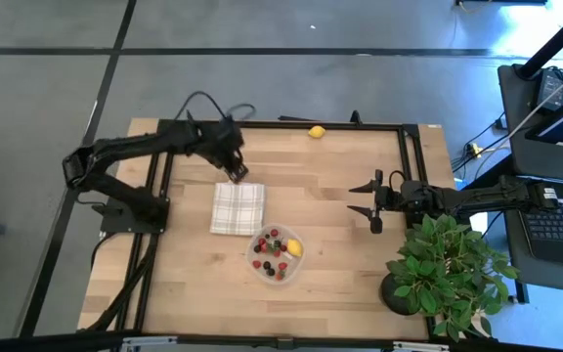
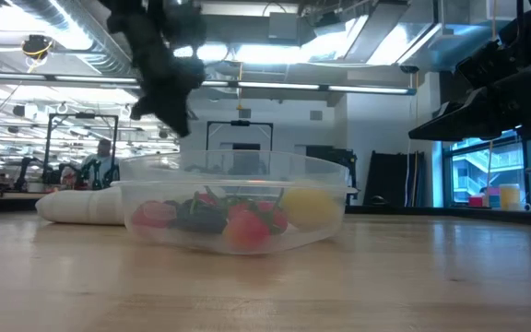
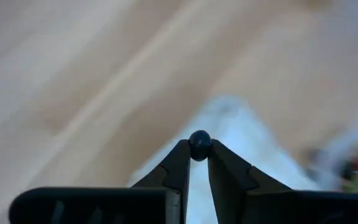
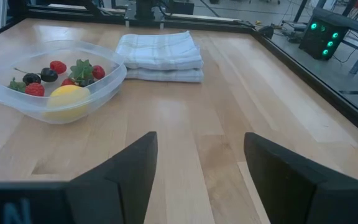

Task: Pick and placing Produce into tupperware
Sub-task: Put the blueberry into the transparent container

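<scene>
Left pincer [image 3: 199, 163] pinches a dark berry [image 3: 199, 144] above the folded cloth [image 1: 238, 208] beside the tupperware [image 1: 260, 241].

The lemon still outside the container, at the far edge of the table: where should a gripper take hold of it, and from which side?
Probably from straight above, fingers closing across the narrow middle of the lemon. It lies alone on bare wood close to the black frame rail, so a side approach looks cramped. The right gripper is open and free; the left gripper holds a dark berry.

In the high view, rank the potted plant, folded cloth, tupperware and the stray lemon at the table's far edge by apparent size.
1. Potted plant, clearly largest.
2. Folded cloth and tupperware look about alike, so no ranking between them.
3. Stray lemon, smallest.
</scene>
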Controlling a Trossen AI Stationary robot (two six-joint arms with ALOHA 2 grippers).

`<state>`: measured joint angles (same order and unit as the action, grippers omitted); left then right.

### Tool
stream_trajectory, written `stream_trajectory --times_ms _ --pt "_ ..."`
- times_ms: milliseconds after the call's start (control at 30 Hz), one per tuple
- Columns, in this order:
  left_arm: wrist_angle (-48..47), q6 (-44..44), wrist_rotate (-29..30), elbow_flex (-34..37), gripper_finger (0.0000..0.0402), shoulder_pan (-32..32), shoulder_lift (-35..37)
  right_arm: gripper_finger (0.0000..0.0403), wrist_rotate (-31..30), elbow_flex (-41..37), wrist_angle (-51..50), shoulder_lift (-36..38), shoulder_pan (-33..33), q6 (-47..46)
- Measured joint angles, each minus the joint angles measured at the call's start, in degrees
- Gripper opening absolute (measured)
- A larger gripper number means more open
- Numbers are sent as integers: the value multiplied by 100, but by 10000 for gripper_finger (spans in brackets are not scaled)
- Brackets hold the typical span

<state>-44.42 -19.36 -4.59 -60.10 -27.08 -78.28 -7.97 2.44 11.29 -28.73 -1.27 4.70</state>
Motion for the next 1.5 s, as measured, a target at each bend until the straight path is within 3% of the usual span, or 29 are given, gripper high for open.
stream_trajectory --times_ms 333,600,1033,1500 --pt "2124 118 -97 -7 43 2434 -322 241 2 0 1 0 -1 -299" --pt "2846 242 130 -9 43 3605 -1037 241 2 0 0 -1 1 -308" --pt "2883 -2 401 -9 44 3935 -2172 241 0 0 -37 0 1 -316" --pt "2869 0 401 -9 45 3937 -2265 241 0 0 -44 -1 0 -300"
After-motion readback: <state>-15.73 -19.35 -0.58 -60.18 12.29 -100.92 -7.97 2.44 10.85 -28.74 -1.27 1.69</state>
